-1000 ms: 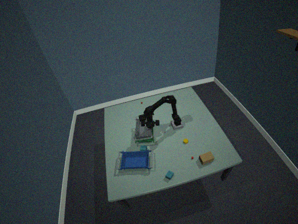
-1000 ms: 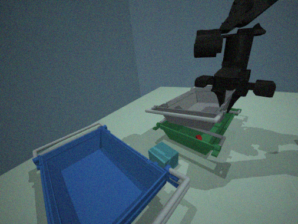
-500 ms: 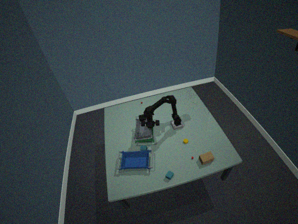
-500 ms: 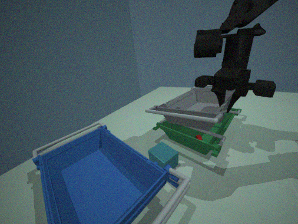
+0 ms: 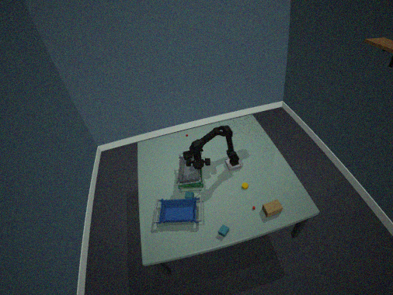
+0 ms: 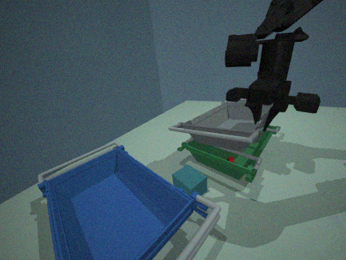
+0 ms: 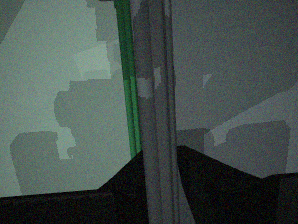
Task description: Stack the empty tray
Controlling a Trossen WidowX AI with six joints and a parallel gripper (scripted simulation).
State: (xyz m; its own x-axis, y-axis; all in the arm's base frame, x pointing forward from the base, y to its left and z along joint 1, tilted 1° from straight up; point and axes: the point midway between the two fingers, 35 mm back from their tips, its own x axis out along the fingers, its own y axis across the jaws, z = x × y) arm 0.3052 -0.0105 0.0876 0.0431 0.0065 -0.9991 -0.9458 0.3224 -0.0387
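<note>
My gripper is shut on the right long wall of the empty grey tray. The grey tray is over the green tray, its near bar swung out. A red block shows inside the green tray. The green tray's near bar runs in under the grey tray, which hides most of it. Of its far bar only a right end shows. Whether the grey tray is level or touches both bars, I cannot tell.
A blue tray with its bars out stands nearer the front, a teal block between it and the green tray. Another teal block, a wooden block and a yellow piece lie further right.
</note>
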